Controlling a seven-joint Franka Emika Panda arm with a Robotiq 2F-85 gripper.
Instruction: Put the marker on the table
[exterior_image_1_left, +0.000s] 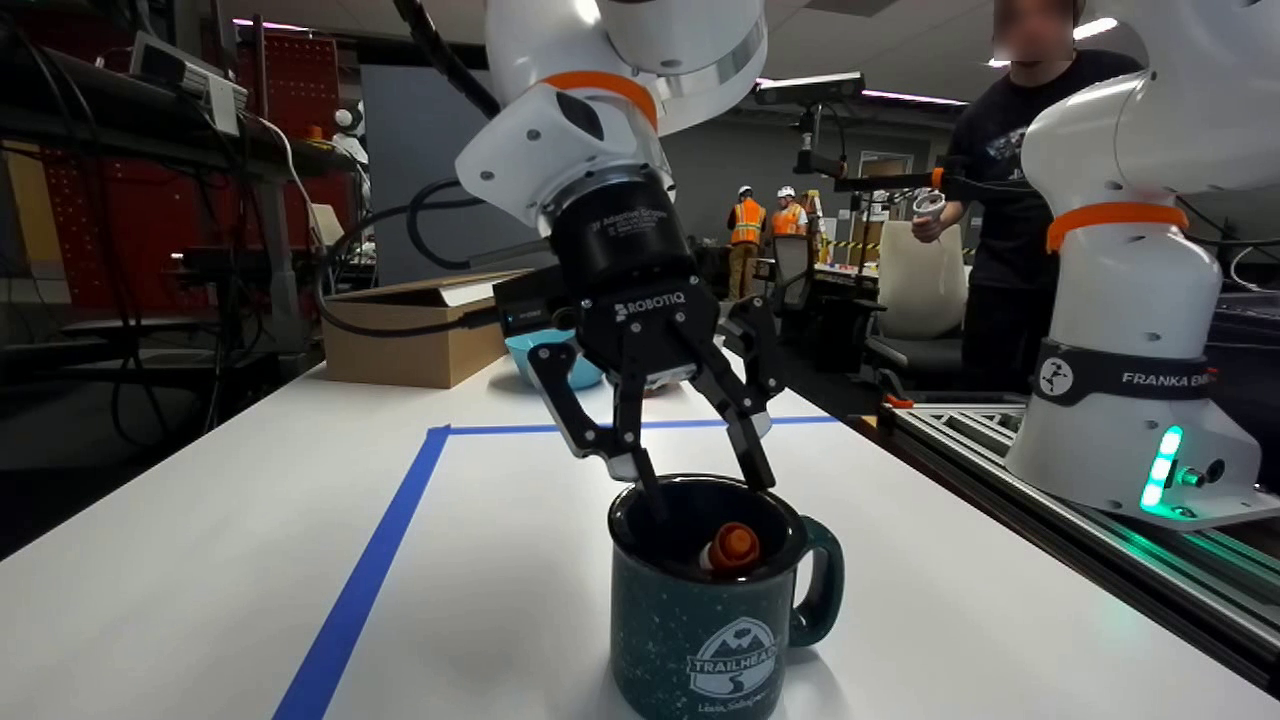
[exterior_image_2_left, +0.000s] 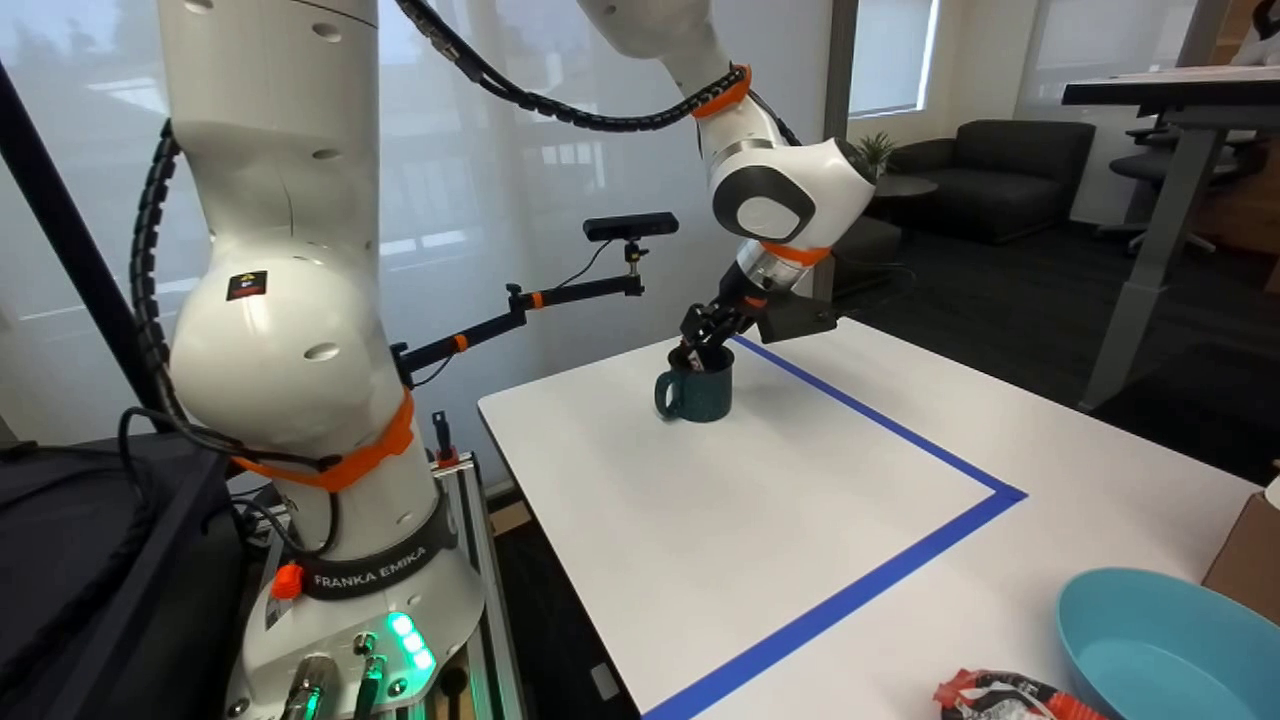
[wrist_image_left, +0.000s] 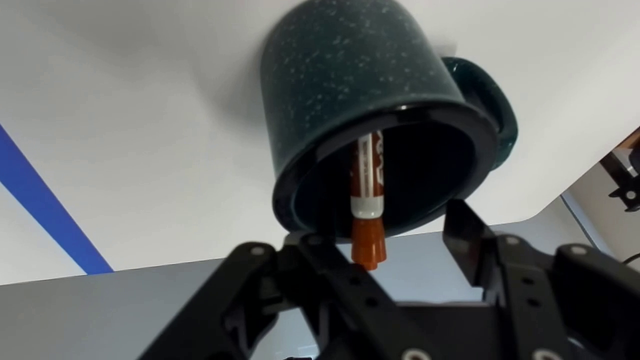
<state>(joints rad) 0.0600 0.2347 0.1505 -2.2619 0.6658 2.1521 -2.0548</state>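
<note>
The marker, with an orange cap and a brown and white barrel, stands tilted inside a dark green speckled mug (wrist_image_left: 350, 60); the marker (wrist_image_left: 367, 205) shows cap end up in the wrist view. In an exterior view the mug (exterior_image_1_left: 690, 630) stands upright on the white table (exterior_image_1_left: 500, 590), with the marker's orange end (exterior_image_1_left: 738, 545) inside the rim. The mug (exterior_image_2_left: 702, 395) also shows in an exterior view. My gripper (exterior_image_1_left: 708, 490) is open at the mug's mouth. One fingertip reaches inside the mug; the other is at the rim. The cap lies between the fingers (wrist_image_left: 392, 225), nearer one finger.
Blue tape (exterior_image_2_left: 880, 430) marks lines on the table. A teal bowl (exterior_image_2_left: 1170, 640), a red and black packet (exterior_image_2_left: 1010, 697) and a cardboard box (exterior_image_1_left: 400, 335) stand away from the mug. The robot base (exterior_image_1_left: 1130, 400) stands beside the table edge. The mug's handle (exterior_image_1_left: 822, 580) sticks out sideways.
</note>
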